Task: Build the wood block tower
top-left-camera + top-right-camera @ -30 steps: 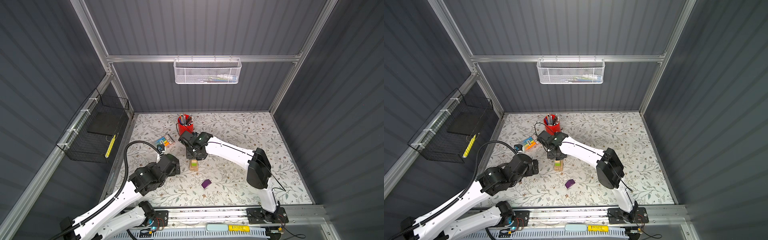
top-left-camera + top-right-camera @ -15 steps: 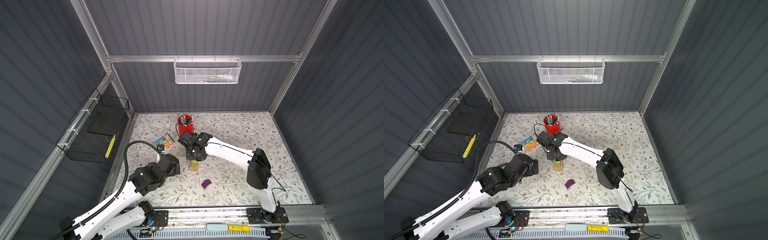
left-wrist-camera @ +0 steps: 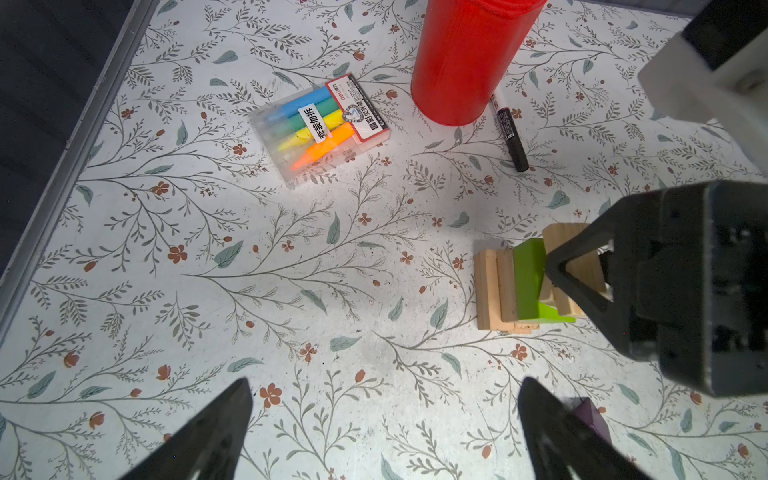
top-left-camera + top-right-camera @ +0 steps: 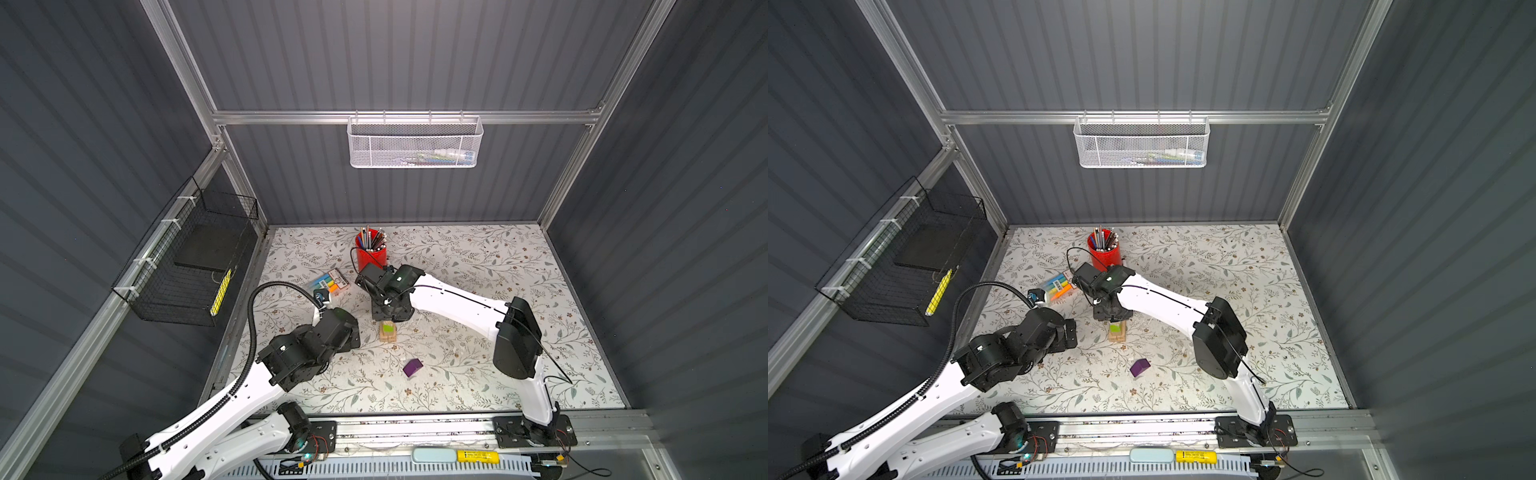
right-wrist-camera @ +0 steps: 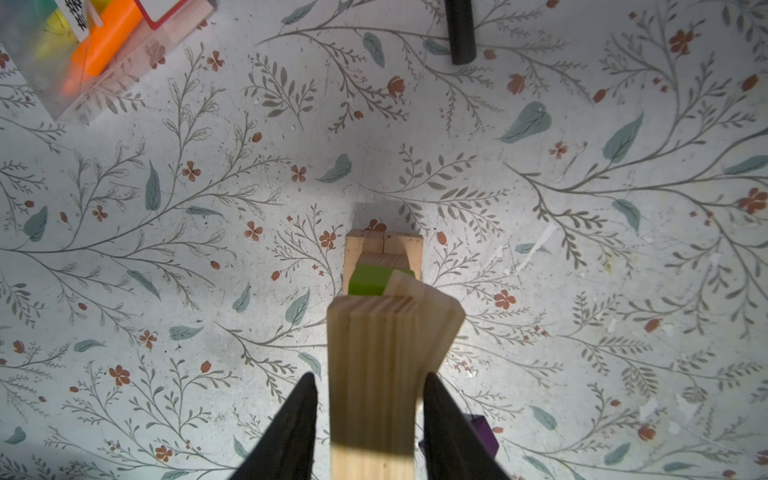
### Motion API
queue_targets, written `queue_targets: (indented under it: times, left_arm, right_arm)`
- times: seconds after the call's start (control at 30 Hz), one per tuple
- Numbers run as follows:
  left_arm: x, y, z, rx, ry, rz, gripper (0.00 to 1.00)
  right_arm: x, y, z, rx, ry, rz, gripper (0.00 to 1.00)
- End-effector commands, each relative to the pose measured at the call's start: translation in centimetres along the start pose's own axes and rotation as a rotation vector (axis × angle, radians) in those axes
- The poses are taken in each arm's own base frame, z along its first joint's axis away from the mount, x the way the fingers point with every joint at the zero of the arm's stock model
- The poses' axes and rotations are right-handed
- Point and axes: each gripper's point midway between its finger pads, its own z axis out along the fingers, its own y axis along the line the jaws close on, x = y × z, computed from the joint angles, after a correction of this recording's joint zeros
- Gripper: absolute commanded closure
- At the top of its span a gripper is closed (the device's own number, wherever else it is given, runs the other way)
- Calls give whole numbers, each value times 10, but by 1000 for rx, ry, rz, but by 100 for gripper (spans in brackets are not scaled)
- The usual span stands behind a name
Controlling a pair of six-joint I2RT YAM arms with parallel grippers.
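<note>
Right wrist view: right claw [image 5: 370, 374] is open, loose around the top wood block [image 5: 372, 340] on the wood block tower [image 4: 387, 332], middle of the worktop [image 4: 457, 257]. It should lift straight up slowly, bumping nothing. Left claw [image 3: 385, 380] is open, empty.

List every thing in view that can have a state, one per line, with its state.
wood block tower: standing, unfinished
lime-green block: in the tower's middle layer
top wood block: lying on the tower
left gripper: open, empty
right gripper: slightly open, astride the top wood block
purple block: lying loose, apart from the tower
red pencil cup: upright, full of pencils
highlighter pack: lying flat
black marker: lying flat beside the cup
</note>
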Motion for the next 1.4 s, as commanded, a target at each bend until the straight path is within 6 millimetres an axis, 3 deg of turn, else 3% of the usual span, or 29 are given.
queue_targets:
  times: [0.0,0.17,0.4,0.87,1.37]
  left_arm:
    - [5,7,1,-27,6,3,0]
    - [5,8,1,-30,3,4,0]
    - [4,9,-1,-29,-7,3,0]
    - [4,14,-2,-38,-13,5,0]
    - [5,14,-1,-43,-13,6,0]
  right_arm:
    - [0,-2,2,30,-1,2,53]
    - [1,-11,-3,66,-3,36,40]
    - [9,-10,13,59,24,96,28]
    - [4,-13,30,74,20,136,29]
    - [4,-13,39,75,28,123,44]
